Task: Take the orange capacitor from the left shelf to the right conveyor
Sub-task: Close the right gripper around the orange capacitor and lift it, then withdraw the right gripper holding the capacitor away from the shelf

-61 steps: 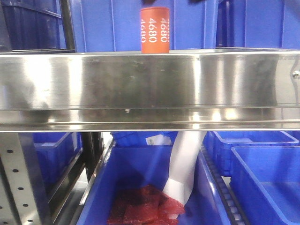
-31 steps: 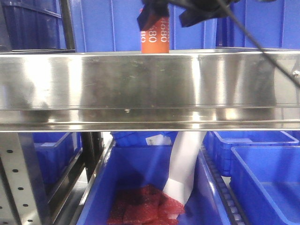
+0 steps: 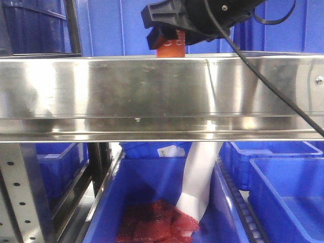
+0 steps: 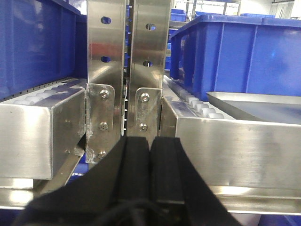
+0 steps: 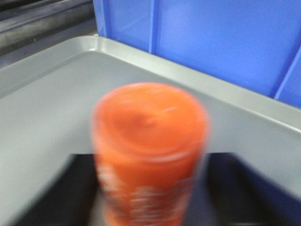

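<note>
Nearest in the left wrist view, the left hand [image 4: 150, 160] is seen with its two black fingers pressed flat together. Beyond it stand the perforated uprights [image 4: 106, 70] of the left shelf [image 3: 152, 96], a part shown in no other view. In the front view the shelf's wide reflective rail is met first. Just behind and above that rail the orange capacitor [image 3: 170, 50] stands upright on the shelf, only its lower band being visible. Its upper part is covered by the right hand [image 3: 167, 38], which is set over it from above the shelf. What is concealed there is given by the right wrist view: the flat orange top and pale lettering down the side, both blurred, with dark fingers [image 5: 82, 188] placed on either side. Whether the capacitor is pinched or merely straddled cannot be told from so soft a view. On the shelf it rests in a grey tray [image 5: 56, 84], behind which a blue bin [image 5: 225, 42] is seen.
</note>
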`<act>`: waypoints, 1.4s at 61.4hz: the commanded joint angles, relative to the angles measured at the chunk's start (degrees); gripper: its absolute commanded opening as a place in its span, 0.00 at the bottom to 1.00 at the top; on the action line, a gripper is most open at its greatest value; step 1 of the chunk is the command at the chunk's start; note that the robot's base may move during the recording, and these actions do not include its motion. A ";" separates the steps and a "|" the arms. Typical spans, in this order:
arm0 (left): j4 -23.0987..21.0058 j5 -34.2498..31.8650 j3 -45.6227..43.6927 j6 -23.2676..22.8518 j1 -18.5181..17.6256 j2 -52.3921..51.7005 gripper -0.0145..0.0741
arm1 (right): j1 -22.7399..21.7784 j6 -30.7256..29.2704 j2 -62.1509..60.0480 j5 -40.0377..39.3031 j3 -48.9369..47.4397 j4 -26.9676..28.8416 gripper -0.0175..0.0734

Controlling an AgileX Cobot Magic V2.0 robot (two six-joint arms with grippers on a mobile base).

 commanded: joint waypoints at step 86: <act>0.00 -4.79 -0.23 0.03 -0.23 -1.11 0.05 | -18.00 -0.03 -61.40 22.51 22.35 0.09 0.39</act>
